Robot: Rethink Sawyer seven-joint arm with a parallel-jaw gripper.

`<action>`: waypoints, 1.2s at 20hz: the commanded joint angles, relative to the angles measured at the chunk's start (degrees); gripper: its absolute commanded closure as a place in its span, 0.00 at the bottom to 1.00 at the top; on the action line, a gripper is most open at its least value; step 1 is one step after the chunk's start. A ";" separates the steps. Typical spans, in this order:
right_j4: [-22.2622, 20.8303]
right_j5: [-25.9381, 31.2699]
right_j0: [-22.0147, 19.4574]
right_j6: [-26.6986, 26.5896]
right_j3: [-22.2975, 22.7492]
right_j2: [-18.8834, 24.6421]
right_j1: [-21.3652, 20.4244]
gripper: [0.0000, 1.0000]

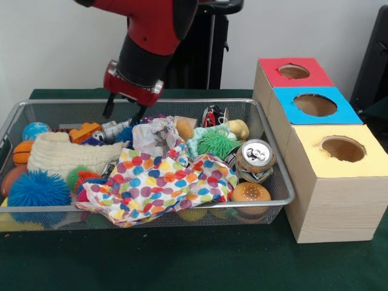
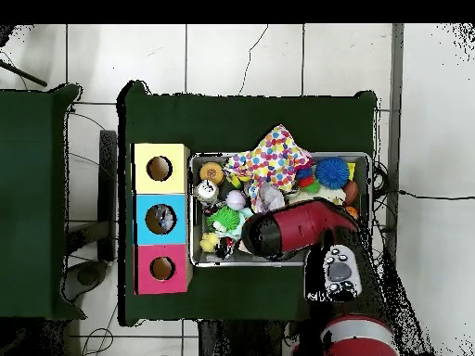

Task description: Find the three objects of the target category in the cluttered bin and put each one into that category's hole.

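my gripper point(image 1: 123, 110) hangs over the far rim of the cluttered bin point(image 1: 276, 160), its two dark fingertips apart and empty, pointing down at the back row of the clutter. i judge this as the searching step: nothing is held, and the fingers are spread so they can drop around whatever i choose.

the bin sits on the green counter point(image 1: 182, 260) with the three boxes lined up just beside its end, so each carry should be short. the red box point(image 1: 270, 76), blue box point(image 1: 291, 118) and yellow box point(image 1: 330, 194) each have a round hole on top (in the overhead view something already seems to lie inside the blue one, though i cannot tell what).

a spotted cloth point(image 1: 154, 185) is draped across the middle of the bin and over its near rim, and a cream knitted cloth point(image 1: 63, 154) lies beside it; both hide things beneath, which is why the hunt is needed at all. in the open i see a blue spiky ball point(image 1: 37, 191), a green spiky ball point(image 1: 216, 143), a drink can point(image 1: 254, 160) leaning against the mesh wall, and a burger toy point(image 1: 250, 194) in the near corner. right under my gripper are an orange toy point(image 1: 83, 131) and a small silvery can point(image 1: 113, 129), packed close, so a clean pick there may nudge neighbours.
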 commanded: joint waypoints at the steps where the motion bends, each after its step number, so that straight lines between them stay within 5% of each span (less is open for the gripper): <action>1: -6.78 8.08 6.34 -12.60 -4.40 1.93 0.54 0.00; 13: -5.64 9.01 6.41 -12.52 -6.84 3.77 3.27 0.00; 24: -4.78 -7.84 -8.98 -13.82 -0.89 13.88 6.23 0.00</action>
